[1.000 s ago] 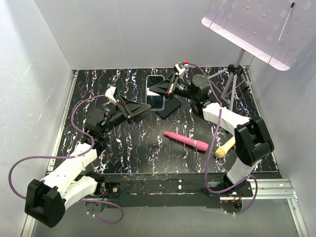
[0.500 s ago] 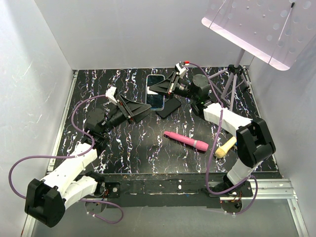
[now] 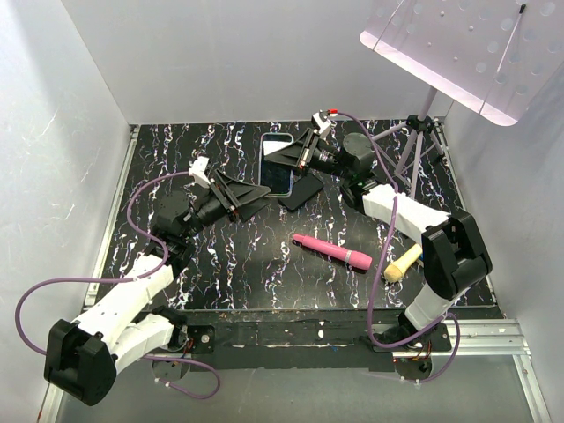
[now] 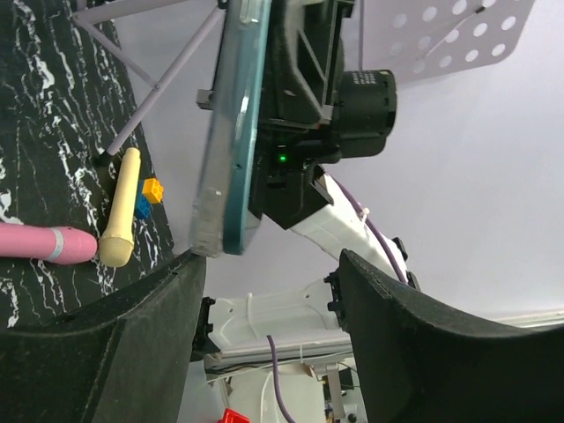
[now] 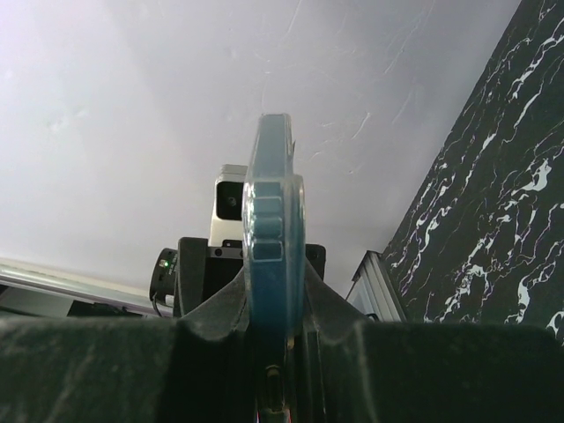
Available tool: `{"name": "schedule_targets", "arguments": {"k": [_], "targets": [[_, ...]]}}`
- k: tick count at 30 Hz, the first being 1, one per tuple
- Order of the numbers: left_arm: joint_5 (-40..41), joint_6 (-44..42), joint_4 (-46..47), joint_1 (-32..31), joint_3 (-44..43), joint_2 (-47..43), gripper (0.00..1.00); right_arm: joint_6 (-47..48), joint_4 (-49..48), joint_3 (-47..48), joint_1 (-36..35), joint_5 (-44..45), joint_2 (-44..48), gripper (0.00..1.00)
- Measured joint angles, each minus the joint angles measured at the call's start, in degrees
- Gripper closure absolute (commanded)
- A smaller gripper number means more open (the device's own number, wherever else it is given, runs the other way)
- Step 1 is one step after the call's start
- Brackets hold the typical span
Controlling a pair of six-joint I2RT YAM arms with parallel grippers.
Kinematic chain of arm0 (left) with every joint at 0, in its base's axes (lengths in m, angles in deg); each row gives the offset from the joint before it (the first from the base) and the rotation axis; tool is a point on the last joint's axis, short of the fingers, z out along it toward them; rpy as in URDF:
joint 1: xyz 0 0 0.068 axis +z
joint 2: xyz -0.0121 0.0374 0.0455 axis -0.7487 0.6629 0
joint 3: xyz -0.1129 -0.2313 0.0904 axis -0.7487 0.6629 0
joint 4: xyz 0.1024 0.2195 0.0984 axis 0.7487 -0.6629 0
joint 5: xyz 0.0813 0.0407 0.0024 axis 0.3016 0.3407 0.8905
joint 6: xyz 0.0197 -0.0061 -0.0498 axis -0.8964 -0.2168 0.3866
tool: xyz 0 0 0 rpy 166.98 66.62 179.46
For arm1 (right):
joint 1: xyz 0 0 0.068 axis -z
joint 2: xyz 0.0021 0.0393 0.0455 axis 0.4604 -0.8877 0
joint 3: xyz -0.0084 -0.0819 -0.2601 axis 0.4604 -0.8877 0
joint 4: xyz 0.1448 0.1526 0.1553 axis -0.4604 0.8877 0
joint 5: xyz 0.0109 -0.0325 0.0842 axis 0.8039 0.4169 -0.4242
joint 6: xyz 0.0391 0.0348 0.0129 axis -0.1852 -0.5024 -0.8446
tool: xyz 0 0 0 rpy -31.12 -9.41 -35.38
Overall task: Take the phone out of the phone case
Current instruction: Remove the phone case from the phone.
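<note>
Jaws of the right gripper [image 5: 275, 304] are clamped on the right edge of the phone [image 3: 277, 167], at the far middle of the table [image 3: 220, 264]. Both wrist views show the phone edge-on, with the clear case [image 4: 210, 176] on it. Left gripper [image 3: 258, 194] is spread wide just near-left of it, its fingers [image 4: 132, 335] grasping nothing. 1 spare phone [image 3: 304, 190] lies beside it.

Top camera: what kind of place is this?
Probably a robot test booth: white walls around a black marbled table, a left arm and right arm bolted at its edge, a perforated panel on a tripod.
</note>
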Motion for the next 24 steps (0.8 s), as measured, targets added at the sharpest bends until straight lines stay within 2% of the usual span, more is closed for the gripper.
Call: {"name": "schedule_targets", "arguments": {"k": [15,18,21,24], "targets": [[1.33,-0.63,-3.58,1.55,-0.07,-0.48,0.36,1.57,1.03,-0.26,-1.01,-1.44,2.16,0.99],[1.33,-5.16,-7.69,1.57,-0.07,-3.74,0.41,4.24,5.92,0.87,-0.9,-1.77,2.25,0.99],[0.5,-14.19,-12.33,1.57,-1.03,-6.93,0.52,6.67,13.51,4.37,-0.39,-3.43,2.19,0.99],[-1.33,-20.2,-13.64,1.55,-2.8,-6.67,0.55,6.25,16.55,7.87,0.5,-6.43,2.08,0.99]]}}
